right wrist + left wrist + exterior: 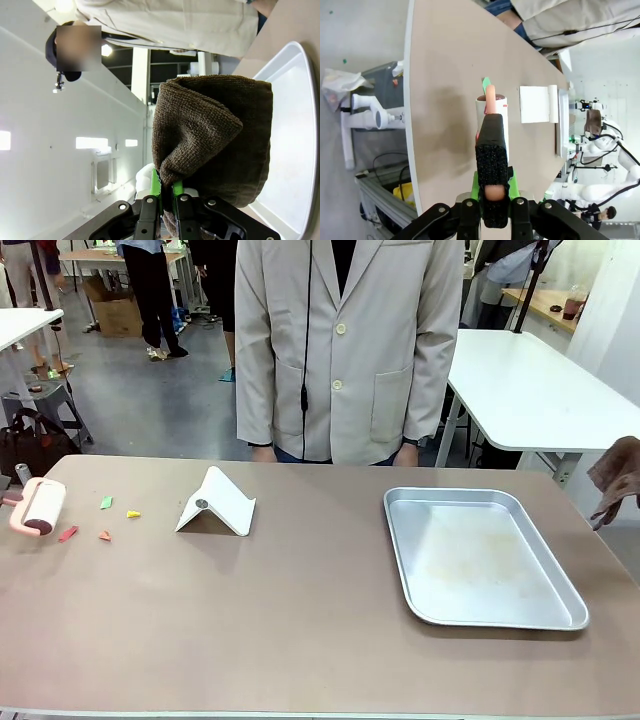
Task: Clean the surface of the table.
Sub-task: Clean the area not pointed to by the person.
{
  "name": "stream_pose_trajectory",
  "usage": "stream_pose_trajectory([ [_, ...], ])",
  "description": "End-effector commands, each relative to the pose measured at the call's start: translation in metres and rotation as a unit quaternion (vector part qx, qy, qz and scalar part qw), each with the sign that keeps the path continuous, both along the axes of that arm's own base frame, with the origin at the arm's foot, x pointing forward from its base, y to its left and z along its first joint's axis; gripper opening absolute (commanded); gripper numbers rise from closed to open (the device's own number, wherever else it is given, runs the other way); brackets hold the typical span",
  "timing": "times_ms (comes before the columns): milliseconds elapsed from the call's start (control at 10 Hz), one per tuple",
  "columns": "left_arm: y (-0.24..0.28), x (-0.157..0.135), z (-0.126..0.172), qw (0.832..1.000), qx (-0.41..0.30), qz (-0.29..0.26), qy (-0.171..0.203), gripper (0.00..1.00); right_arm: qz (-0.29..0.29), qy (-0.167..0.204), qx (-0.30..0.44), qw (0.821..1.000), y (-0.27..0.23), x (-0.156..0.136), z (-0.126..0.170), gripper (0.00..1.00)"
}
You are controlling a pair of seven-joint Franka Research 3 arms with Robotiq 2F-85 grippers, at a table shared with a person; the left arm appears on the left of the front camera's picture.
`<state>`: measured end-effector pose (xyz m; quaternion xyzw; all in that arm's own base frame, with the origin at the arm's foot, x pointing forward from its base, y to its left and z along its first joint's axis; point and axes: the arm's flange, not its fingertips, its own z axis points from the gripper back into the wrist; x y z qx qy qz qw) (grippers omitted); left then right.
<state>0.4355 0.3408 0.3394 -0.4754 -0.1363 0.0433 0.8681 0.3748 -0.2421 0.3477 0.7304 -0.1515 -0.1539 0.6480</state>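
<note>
The taupe bench [300, 630] lies wide before the standing person [345, 360], with coloured scraps [105, 503] near its left end, a white folded stand [220, 502] further in and a silver tray [400, 502] to the right. The left hand [493, 187] is clamped on the handle of a pink lint roller [38, 508] by the scraps. The right hand [166, 187] pinches a brown cloth [215, 135] beyond the bench's right end.

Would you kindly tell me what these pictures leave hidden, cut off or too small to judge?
- Front view: brown cloth, cut by the right edge.
- Right wrist view: that cloth hides the fingertips of the right gripper.
- Left wrist view: lint roller, drum mostly behind its own handle.
- Front view: coloured scraps, too small to identify.
</note>
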Motion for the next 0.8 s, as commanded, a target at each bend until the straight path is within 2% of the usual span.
stream_pose_trajectory([
  [0, -0.011, -0.012, 0.006, 1.000, 0.010, 0.006, 0.016, 0.22, -0.001, -0.003, -0.002, 1.000, -0.001, -0.001, 0.003, 0.10],
  [300, -0.021, -0.030, 0.002, 0.999, 0.045, 0.012, 0.013, 0.22, -0.001, -0.003, -0.002, 1.000, -0.001, -0.001, 0.003, 0.10],
  [700, -0.034, -0.028, -0.009, 0.997, 0.061, 0.026, 0.037, 0.22, -0.001, -0.003, -0.002, 1.000, -0.001, -0.001, 0.003, 0.10],
])
